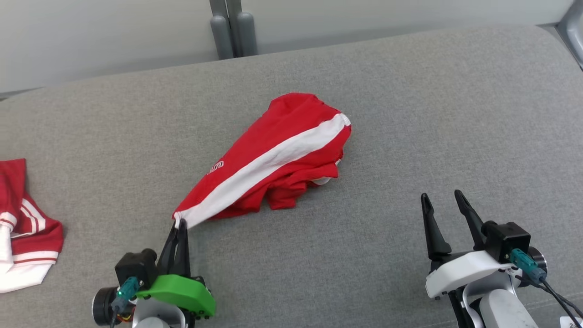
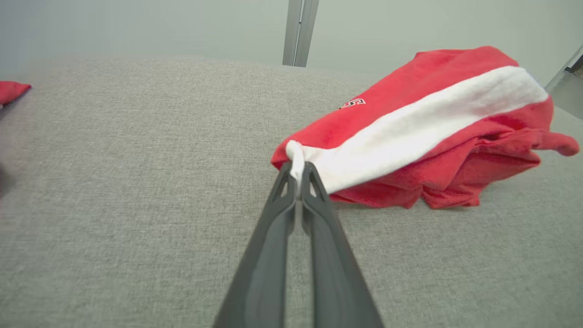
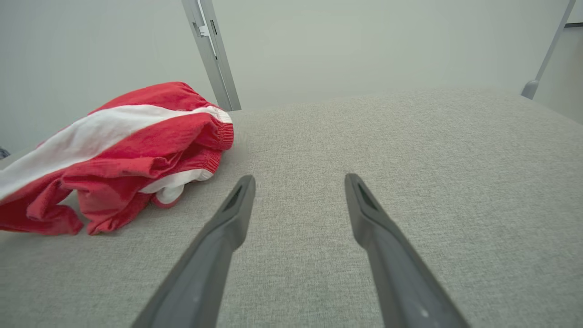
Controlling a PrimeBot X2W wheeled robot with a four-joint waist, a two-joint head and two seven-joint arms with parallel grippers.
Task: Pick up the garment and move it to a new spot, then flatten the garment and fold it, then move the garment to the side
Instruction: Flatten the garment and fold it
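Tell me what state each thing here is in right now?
Red-and-white garment, crumpled on the grey surface, one corner pinched.
Left hand, shut on the garment's corner.
Right hand, open, holding nothing.
Second garment, rumpled, lying apart at the left edge.

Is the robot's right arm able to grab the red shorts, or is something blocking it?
Probably yes: the right gripper is open, and only grey cushion lies between it and the red shorts. The left gripper pinches their other end.

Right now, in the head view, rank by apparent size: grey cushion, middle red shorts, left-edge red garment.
Grey cushion
red shorts
left-edge red garment, though the frame cuts it off, so its full size is unsure
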